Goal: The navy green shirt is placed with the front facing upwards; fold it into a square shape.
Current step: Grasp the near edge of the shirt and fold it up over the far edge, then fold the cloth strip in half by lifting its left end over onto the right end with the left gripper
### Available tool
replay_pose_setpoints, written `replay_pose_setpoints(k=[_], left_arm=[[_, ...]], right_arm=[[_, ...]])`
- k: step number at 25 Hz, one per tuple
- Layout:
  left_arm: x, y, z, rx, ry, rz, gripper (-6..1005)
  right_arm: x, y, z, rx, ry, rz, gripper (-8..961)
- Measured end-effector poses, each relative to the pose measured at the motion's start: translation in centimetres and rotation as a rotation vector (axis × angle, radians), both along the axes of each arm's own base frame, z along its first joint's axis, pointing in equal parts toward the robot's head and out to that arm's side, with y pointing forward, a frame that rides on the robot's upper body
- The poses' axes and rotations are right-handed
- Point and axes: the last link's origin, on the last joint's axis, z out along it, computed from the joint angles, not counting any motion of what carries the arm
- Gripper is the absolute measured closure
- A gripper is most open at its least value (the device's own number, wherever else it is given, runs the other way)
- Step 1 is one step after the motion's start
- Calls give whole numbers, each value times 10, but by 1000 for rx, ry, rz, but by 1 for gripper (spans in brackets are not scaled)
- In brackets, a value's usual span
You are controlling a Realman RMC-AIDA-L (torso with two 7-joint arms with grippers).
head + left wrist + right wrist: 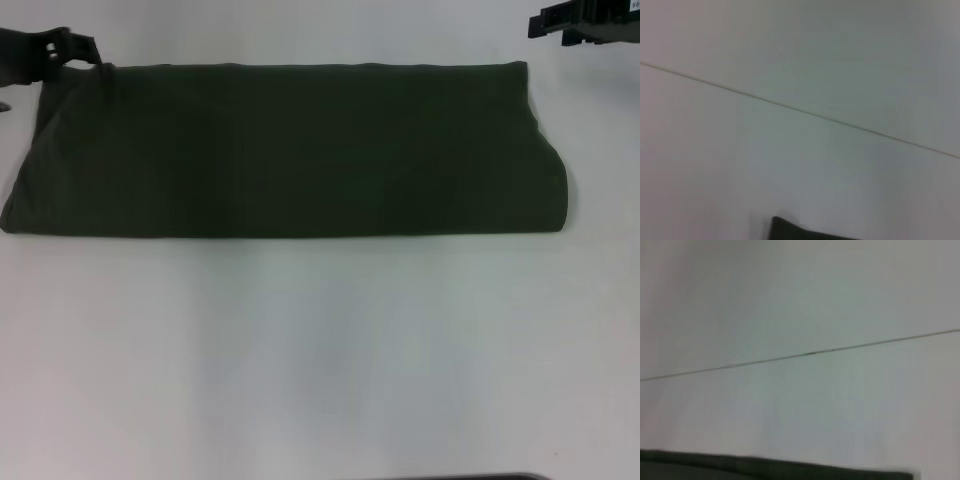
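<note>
Nearest the robot there's just bare white table (320,370), nothing on it. Beyond that lies the navy green shirt (290,150), already folded down into a long dark band running side to side across the table, near edge straight, far edge straight, the robot's-right end rounded over in a soft roll. No lettering showing, no sleeves sticking out, so I'd say the lengthwise folds are done. It's a wide rectangle though, not a square: what's left, by my reckoning, is bringing the ends across, once or twice, to shorten it.

Now the far corners. At the far left corner of the cloth sits the left gripper (85,55), its dark fingers right at the fabric's edge, seemingly touching it. Whether it's pinching cloth or only resting against it, I cannot tell from here; its wrist camera gives only white surface with a thin seam line and a scrap of dark at the frame edge.

Farther right, the right gripper (545,25) hangs just beyond the far right corner, apart from the shirt, holding nothing that I can see; how wide its fingers stand, I can't tell. Its wrist view catches a strip of the shirt's edge (765,467) and plain white past it.
</note>
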Motion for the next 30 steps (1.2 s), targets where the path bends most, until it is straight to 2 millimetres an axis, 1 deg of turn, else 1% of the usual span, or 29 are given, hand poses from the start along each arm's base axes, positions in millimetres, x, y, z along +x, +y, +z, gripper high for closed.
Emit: replay_pose_setpoints(k=[2, 3, 4, 6, 8, 10, 12, 13, 16, 20, 24, 30], left_arm=[[-4, -4, 11, 19, -17, 11, 487], [-6, -7, 17, 27, -36, 19, 466], [-10, -16, 30, 34, -91, 29, 445], [-11, -20, 34, 28, -114, 26, 402], [-11, -32, 41, -10, -168, 3, 360], [-11, -44, 45, -56, -218, -21, 317], [-12, -53, 47, -98, -252, -27, 141], [-13, -56, 48, -121, -261, -25, 143], [-19, -64, 45, -185, -275, 8, 148], [-31, -70, 40, -218, -299, 78, 153], [-47, -79, 37, -244, -294, 162, 157], [-58, -82, 39, -228, -270, 208, 172]], right_arm=[[-1, -3, 2, -27, 9, 10, 577], [-2, -5, 4, -43, 25, 20, 535], [-2, -9, 6, -59, 45, 34, 494], [-4, -19, 11, -94, 118, 71, 410], [-2, -31, 16, -104, 197, 101, 327], [4, -45, 21, -99, 275, 121, 238], [10, -57, 23, -92, 328, 130, 149], [14, -63, 24, -90, 346, 127, 105], [25, -74, 26, -87, 359, 105, 19], [31, -79, 26, -86, 362, 88, 19], [27, -78, 23, -95, 372, 93, 20], [25, -77, 23, -99, 376, 96, 20]])
